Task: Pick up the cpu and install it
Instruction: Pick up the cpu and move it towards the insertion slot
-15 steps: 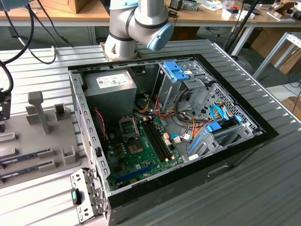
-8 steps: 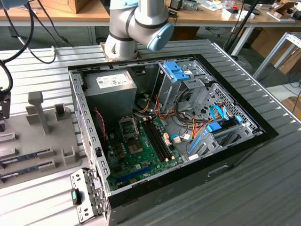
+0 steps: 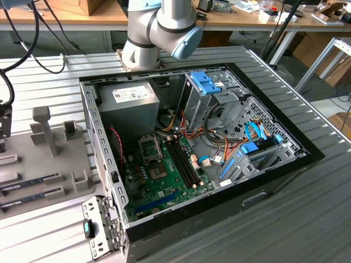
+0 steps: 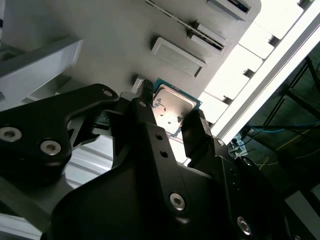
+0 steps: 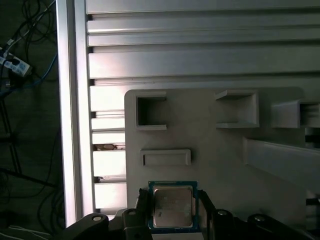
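The cpu (image 5: 172,205), a small square chip with a pale silvery top and a green rim, sits between my gripper's (image 5: 172,216) black fingers over the grey parts tray (image 5: 225,160). In the second wrist view, the fingers (image 4: 194,127) press against two opposite edges of the cpu (image 4: 172,106), so my gripper (image 4: 170,109) is shut on it. Whether the chip is lifted off the tray I cannot tell. In the exterior view, the gripper (image 3: 4,118) shows partly at the exterior view's left edge, above the tray (image 3: 33,159). The board's empty socket (image 3: 150,147) lies inside the open computer case (image 3: 219,192).
Memory sticks (image 3: 27,185) lie in slots on the tray, and upright grey holders (image 3: 45,129) stand near the gripper. The power supply box (image 3: 129,97), a drive cage with blue clips (image 3: 211,87) and cable bundles crowd the case. The arm's base (image 3: 159,33) stands behind the case.
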{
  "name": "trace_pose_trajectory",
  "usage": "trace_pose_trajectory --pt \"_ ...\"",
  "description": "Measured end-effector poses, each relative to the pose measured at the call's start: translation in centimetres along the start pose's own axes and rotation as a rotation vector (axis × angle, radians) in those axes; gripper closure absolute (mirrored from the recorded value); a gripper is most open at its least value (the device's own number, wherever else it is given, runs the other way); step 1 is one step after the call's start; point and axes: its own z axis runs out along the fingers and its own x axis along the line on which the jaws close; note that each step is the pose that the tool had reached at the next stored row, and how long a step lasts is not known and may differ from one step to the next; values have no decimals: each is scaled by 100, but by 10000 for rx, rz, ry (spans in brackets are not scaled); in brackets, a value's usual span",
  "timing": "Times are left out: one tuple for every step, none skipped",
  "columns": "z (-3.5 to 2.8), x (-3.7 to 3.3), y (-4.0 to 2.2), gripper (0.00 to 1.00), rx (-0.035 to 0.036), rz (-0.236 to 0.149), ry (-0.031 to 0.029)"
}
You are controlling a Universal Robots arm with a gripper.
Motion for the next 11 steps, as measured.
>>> trace_pose_trajectory --pt "-9 0 0 53 -1 0 1" --pt "-13 0 0 53 -2 0 0" --pt "-22 -1 -1 53 -3 0 0" --pt "-28 -1 -1 53 -5 0 -1" --pt "-32 -1 -1 53 -5 1 0" --pt "-36 -1 -1 53 -7 0 0" --pt "-41 -2 -1 53 -8 0 -1" --pt "-44 -2 -1 53 -9 0 -1" --pt "-49 -2 -1 53 -11 0 0" --pt "-54 -2 -1 53 -14 1 0" --pt "-59 -2 -1 53 -16 1 0"
